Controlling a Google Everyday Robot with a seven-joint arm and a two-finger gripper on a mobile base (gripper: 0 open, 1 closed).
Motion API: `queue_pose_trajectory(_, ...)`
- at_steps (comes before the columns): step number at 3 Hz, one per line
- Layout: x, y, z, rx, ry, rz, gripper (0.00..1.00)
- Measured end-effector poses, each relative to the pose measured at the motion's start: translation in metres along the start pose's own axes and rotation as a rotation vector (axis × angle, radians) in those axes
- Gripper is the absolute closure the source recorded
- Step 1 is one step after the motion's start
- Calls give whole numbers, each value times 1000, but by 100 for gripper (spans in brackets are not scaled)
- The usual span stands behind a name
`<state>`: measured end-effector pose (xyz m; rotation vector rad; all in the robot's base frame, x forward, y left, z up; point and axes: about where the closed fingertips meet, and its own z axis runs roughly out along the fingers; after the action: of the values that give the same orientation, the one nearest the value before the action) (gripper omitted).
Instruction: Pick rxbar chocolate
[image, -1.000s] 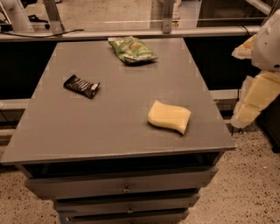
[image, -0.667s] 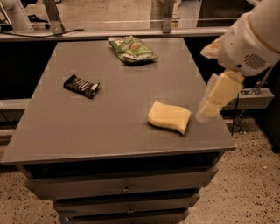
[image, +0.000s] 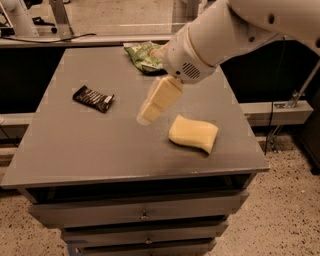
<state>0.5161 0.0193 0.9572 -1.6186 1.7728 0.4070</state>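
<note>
The rxbar chocolate (image: 93, 98) is a small flat black bar with white lettering, lying on the left part of the grey table (image: 90, 150). My gripper (image: 149, 111) hangs over the middle of the table on the white arm that reaches in from the upper right. It is to the right of the bar, well apart from it, and just left of the pale yellow sponge (image: 193, 133). It holds nothing that I can see.
A green crinkly snack bag (image: 143, 56) lies at the table's far edge, partly behind the arm. The table stands on a drawer cabinet (image: 145, 216). A low ledge and speckled floor lie to the right.
The arm has swung in from the right edge of the view to above the table's middle, passing over the sponge toward the left. The bar, sponge and bag have not moved.
</note>
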Motion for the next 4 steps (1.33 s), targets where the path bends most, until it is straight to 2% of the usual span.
queue_pose_trajectory(1,0,0,0,0,0,0,0)
queue_pose_trajectory(2,-8,-5,15,11,-54,0,0)
queue_pose_trajectory(3,-29,-20,63,19,-167,-3,0)
queue_pose_trajectory(4,-35,-37,110,17,-233,16,0)
